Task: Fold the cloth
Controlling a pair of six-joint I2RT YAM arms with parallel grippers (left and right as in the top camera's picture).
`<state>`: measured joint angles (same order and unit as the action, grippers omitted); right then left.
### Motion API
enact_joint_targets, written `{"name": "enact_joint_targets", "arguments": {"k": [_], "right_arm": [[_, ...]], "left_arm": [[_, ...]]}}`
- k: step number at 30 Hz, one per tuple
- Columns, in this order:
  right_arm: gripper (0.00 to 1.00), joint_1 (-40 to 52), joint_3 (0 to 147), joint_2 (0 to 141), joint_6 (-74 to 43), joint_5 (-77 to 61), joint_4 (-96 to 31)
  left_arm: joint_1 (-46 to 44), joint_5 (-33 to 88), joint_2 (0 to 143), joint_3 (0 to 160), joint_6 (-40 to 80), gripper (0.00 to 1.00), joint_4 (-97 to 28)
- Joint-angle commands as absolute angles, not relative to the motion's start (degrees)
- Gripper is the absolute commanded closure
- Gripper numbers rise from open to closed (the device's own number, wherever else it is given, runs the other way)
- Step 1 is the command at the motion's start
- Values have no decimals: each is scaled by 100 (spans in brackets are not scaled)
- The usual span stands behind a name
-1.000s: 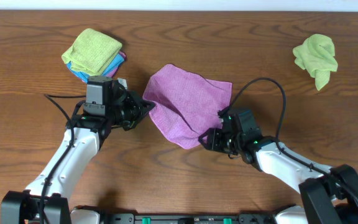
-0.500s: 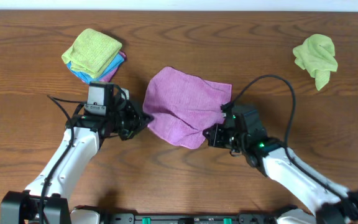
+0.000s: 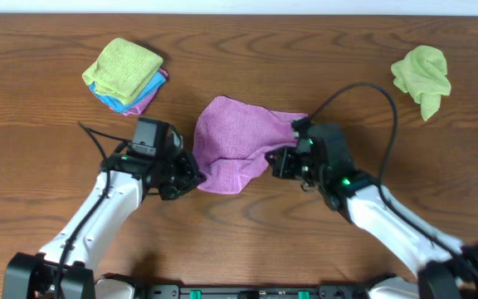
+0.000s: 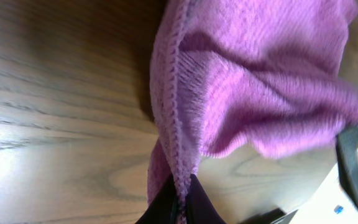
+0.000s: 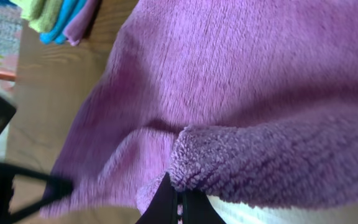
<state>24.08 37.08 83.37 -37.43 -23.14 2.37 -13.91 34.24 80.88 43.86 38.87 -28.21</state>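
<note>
One purple cloth [image 3: 235, 143] between left tool [image 3: 193, 177] and right tool [image 3: 273, 161]

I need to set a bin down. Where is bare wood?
Free: the table between the purple cloth and the crumpled green cloth, and left of the folded stack. Crowded: the centre, where left claw and right claw grip the purple cloth.

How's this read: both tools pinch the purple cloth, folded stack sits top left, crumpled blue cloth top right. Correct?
One error: the crumpled cloth at top right is green, not blue, as the overhead view shows. The rest holds: the left tool and right tool both pinch the purple cloth, and the folded stack sits top left.
</note>
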Motion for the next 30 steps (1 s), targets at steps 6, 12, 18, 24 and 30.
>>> {"name": "enact_joint_targets", "arguments": {"k": [6,12,18,24,30], "right_arm": [[97,2749,5065,10049,-3566,-2204,486],[71,2934,6165,11096,-3527,-2276,370],[62,2926,6545,11043,-3153,-2294,5],[58,2814,6676,10683,-2902,-2292,-434],[57,2655,6676,10160,-2731,-2178,-1170]], "left_arm": [[-1658,3234,8049,4491,3767,94,-2849],[-1658,3234,8051,4491,3767,94,-2849],[-1653,3234,8051,4491,3769,94,-2847],[-1653,3236,8051,4491,3769,94,-2845],[-1653,3232,8051,4491,3769,94,-2805]]}}
